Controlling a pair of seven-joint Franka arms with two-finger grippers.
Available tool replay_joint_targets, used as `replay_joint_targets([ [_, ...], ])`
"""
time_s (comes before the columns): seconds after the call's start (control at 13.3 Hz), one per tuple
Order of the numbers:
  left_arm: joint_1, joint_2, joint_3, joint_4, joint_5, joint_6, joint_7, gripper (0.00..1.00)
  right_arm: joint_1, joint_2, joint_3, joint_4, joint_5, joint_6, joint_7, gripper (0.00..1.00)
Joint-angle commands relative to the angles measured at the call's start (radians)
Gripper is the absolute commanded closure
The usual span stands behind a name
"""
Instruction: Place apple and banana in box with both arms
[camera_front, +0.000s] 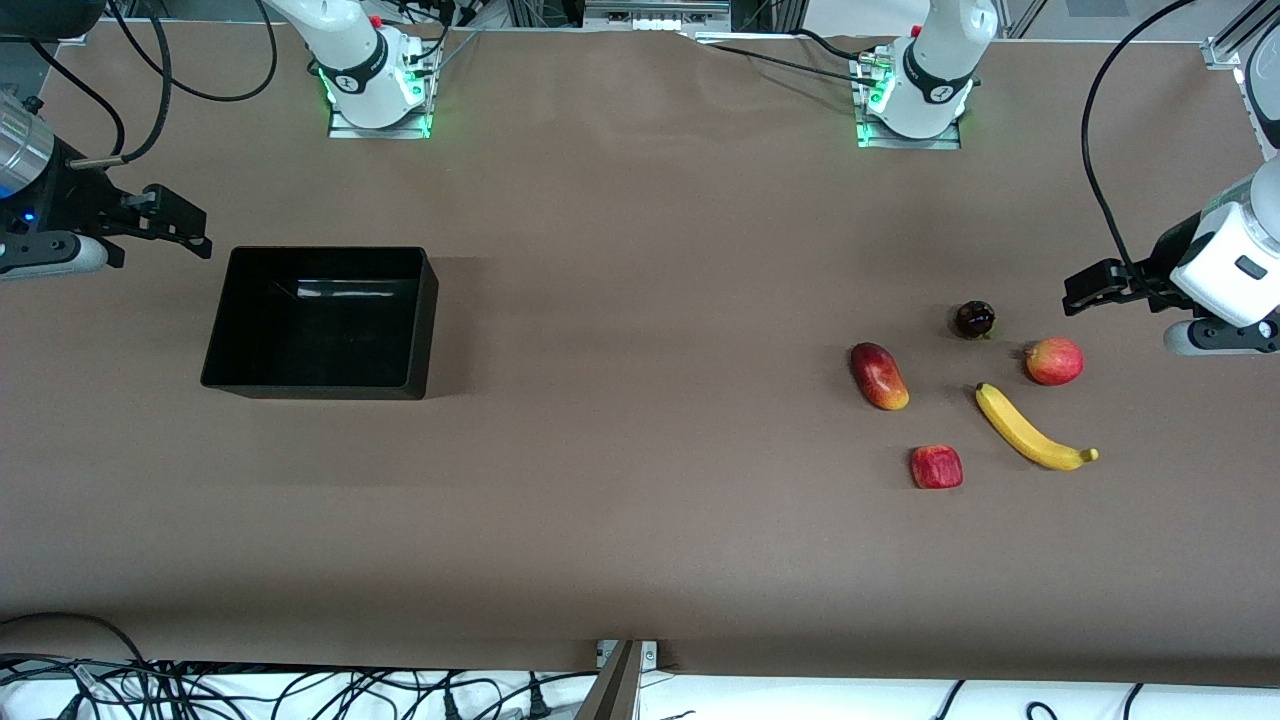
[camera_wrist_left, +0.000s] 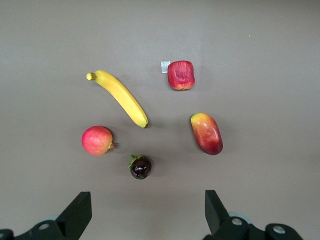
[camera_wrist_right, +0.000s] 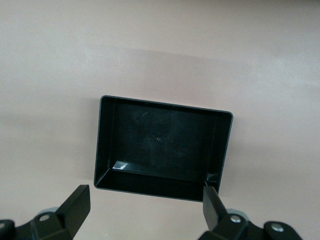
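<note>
The table (camera_front: 640, 560) carries every item; nothing is lifted yet.

The box (camera_front: 318, 322) sits empty toward the right arm's end of the table.

The right gripper (camera_front: 180, 225) hangs above the table beside the box, at that end. Its jaws stand wide and hold nothing. The right wrist view looks straight down into the box (camera_wrist_right: 162, 145).

The left gripper (camera_front: 1085, 285) hangs above the table at the left arm's end, close to the fruit group. Its jaws stand wide and hold nothing.

The banana (camera_front: 1030, 428) lies flat among the fruit, well apart from the box.

The mango-like fruit (camera_front: 879, 375) lies toward the box from the banana.

The pinkish-red fruit (camera_front: 1054, 361) lies just beside the banana's upper tip.

The apple (camera_front: 936, 467) is the fruit nearest the front camera, with a small white tag at its edge in the left wrist view (camera_wrist_left: 181, 75).

The dark berry-like fruit (camera_front: 973, 319) is farthest from the front camera.

Likely faults:
- Wrong pick: three red fruits lie close together, so the rounder one may be taken for the apple.
- Slip: the banana's curve may roll between closing fingers.
- Collision: both targets lie at one end, so crossing arms may foul each other.
</note>
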Motion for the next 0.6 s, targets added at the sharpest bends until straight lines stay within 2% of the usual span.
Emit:
replay_joint_targets([
  [0.0, -0.01, 0.019, 0.004, 0.034, 0.001, -0.02, -0.007, 0.0, -0.003, -0.01, 0.005, -0.01, -0.012, 0.013, 0.024, 0.0],
  [0.45, -0.013, 0.019, 0.004, 0.035, -0.001, -0.02, -0.009, 0.0, -0.006, -0.002, 0.002, 0.004, -0.003, 0.026, 0.041, 0.0],
  [0.53, -0.013, 0.019, 0.004, 0.035, -0.001, -0.021, -0.01, 0.0, -0.009, 0.025, 0.002, 0.004, -0.001, 0.041, 0.027, 0.0],
])
